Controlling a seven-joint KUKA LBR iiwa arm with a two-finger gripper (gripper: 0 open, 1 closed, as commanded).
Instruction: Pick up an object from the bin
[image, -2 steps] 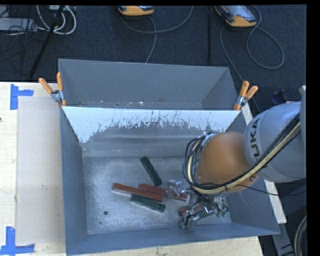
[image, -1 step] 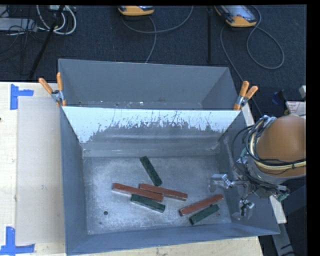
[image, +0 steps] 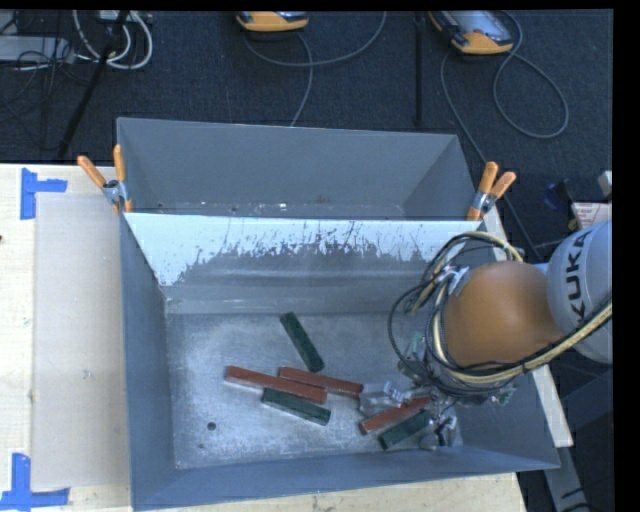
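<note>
The rounded orange cover (image: 495, 315) on the arm's wrist stands highest, ringed by loops of black and pale cable (image: 420, 300), and it hides much of the bin's right-hand floor. Below it, low over the right front corner of the grey metal bin (image: 300, 175), is the two-finger gripper (image: 432, 425). Its metal parts are half lost under the cover and cables, so I cannot tell whether the jaws are spread or closed, nor whether anything sits between them.

Just beside the gripper, on its left, lie a short reddish-brown flat bar (image: 397, 414) and a short dark green flat bar (image: 404, 432). They are side by side, both slanted, and their right ends run under the gripper, out of sight.

Further left on the scuffed floor lie two long reddish-brown bars (image: 262, 381) (image: 320, 381), overlapping end to end. A long dark green bar (image: 296, 406) lies just in front of them. Beyond these, apart and tilted, rests another dark green bar (image: 301, 342). Behind it rises the scratched sloping far wall.
</note>
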